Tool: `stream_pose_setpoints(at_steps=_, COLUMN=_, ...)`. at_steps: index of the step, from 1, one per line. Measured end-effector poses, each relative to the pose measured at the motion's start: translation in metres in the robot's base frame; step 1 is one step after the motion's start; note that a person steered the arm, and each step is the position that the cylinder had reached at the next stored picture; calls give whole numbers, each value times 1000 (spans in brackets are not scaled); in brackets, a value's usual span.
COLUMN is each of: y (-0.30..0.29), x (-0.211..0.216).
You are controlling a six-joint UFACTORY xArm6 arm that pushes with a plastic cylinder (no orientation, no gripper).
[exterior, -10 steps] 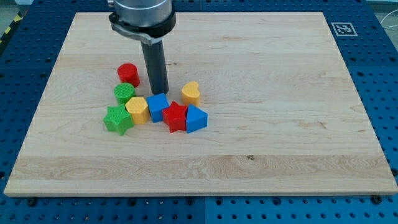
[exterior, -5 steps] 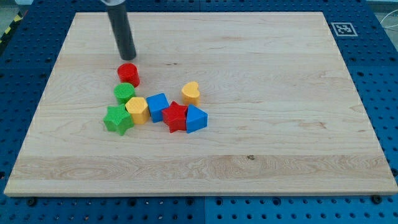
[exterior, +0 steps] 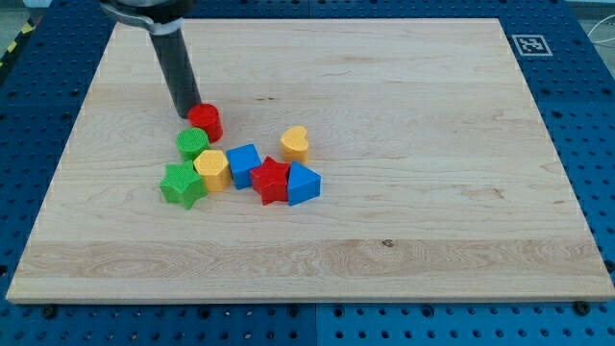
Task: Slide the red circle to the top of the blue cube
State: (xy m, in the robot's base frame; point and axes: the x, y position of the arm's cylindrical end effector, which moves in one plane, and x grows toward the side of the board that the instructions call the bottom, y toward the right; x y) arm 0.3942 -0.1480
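Observation:
The red circle (exterior: pixel 206 121) sits on the wooden board (exterior: pixel 404 144), up and to the left of the blue cube (exterior: pixel 244 163). My tip (exterior: pixel 184 112) rests on the board right against the red circle's left side. The rod rises from it toward the view's top left. The blue cube lies in a cluster between a yellow block (exterior: pixel 212 169) on its left and a red star (exterior: pixel 271 180) on its right.
A green round block (exterior: pixel 193 144) lies just below the red circle. A green star (exterior: pixel 182 185) is at the cluster's lower left. A second blue block (exterior: pixel 303 183) is right of the red star. A yellow heart (exterior: pixel 295 143) lies above it.
My tip went from beside the blue cube to the view's upper left, then came down onto the red circle's left side. The red circle has shifted slightly right and down.

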Motion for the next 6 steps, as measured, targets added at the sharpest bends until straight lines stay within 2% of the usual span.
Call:
stream_pose_setpoints(at_steps=2, y=29, x=43)
stream_pose_setpoints(at_steps=3, y=31, x=44)
stream_pose_setpoints(at_steps=6, y=88, x=0)
